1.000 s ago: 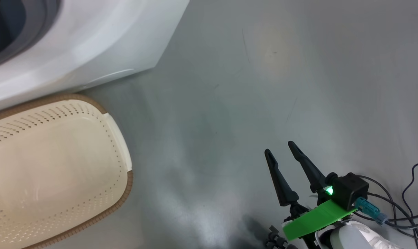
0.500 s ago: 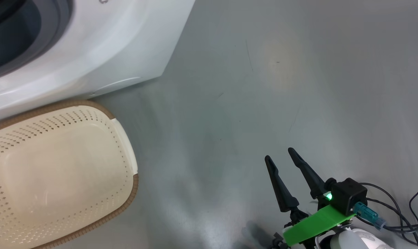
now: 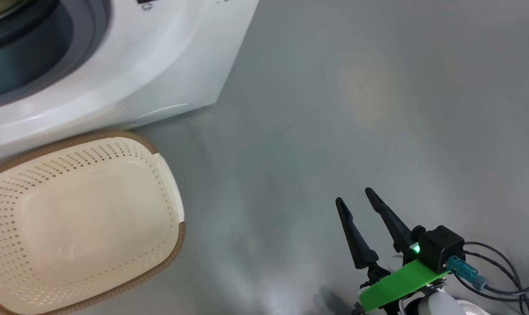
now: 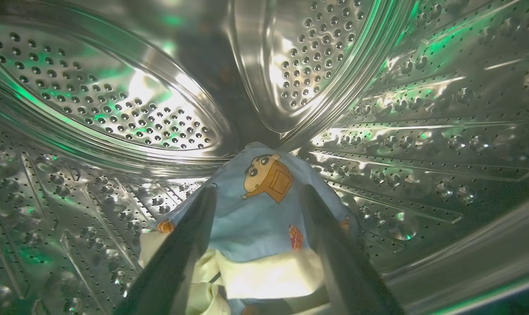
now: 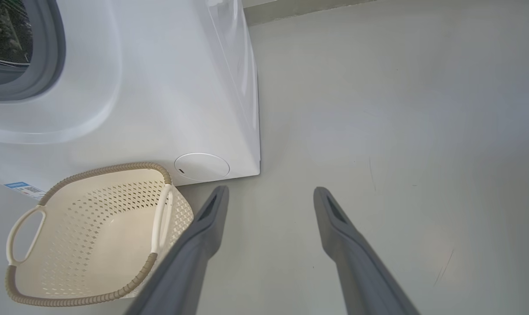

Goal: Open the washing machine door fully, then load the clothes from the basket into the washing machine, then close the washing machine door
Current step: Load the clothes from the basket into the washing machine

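My left gripper (image 4: 259, 188) is inside the washing machine's steel perforated drum (image 4: 115, 100). It is open, its fingers spread either side of the clothes (image 4: 255, 214): light blue printed fabric over a cream-white piece (image 4: 264, 275) resting on the drum's bottom. The washing machine (image 3: 159, 57) stands at the upper left with its grey gasket (image 3: 93, 26) showing; its door is out of view. In front of it the cream basket (image 3: 176, 245) sits empty on the floor, also visible as the basket (image 5: 93, 227) at the lower left. My right gripper (image 3: 353, 195) hangs open over bare floor, the same right gripper (image 5: 271, 189) holding nothing.
Grey floor (image 3: 334, 109) stretches to the right of the machine. Black cables (image 3: 500, 271) trail behind my right wrist. A round cover (image 5: 201, 166) and a blue label (image 5: 21, 188) sit low on the machine's front.
The head camera has moved, so more of the machine's opening and the basket show now. My right gripper stays open in about the same place.
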### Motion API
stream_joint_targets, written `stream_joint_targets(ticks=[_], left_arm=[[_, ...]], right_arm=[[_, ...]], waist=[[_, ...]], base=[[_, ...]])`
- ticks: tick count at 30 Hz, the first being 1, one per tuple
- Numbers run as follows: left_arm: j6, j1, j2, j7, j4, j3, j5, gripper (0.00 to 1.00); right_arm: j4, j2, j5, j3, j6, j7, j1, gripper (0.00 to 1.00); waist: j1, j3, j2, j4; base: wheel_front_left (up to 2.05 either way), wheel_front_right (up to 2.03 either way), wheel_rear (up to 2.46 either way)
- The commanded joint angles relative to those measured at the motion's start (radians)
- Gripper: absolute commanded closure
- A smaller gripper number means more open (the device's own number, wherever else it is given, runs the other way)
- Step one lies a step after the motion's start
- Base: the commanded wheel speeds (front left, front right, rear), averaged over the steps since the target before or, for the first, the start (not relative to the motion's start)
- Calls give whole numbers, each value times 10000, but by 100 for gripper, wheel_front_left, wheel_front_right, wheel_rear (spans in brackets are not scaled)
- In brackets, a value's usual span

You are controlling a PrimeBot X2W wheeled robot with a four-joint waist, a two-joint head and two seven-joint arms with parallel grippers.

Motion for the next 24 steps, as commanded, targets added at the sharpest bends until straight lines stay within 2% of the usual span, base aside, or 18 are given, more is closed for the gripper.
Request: stream_joint_targets(ticks=[1,15,24], left_arm=[[27,102,229,83,-125,23,-81,0],[297,1041,-411,119,7,246,-708,0],[232,1981,-866,-66,32,253,-1036,0]], right_arm=[[-135,-93,-160,143,14,-119,327,0],[-54,-203,-197,119,14,-119,286,0],[-14,-248,-244,-128,14,-119,435,0]], waist=[[0,-141,0,120],[0,-997,0,635],[0,-1851,0,1154]], base=[[0,0,0],[0,0,0],[0,0,0]])
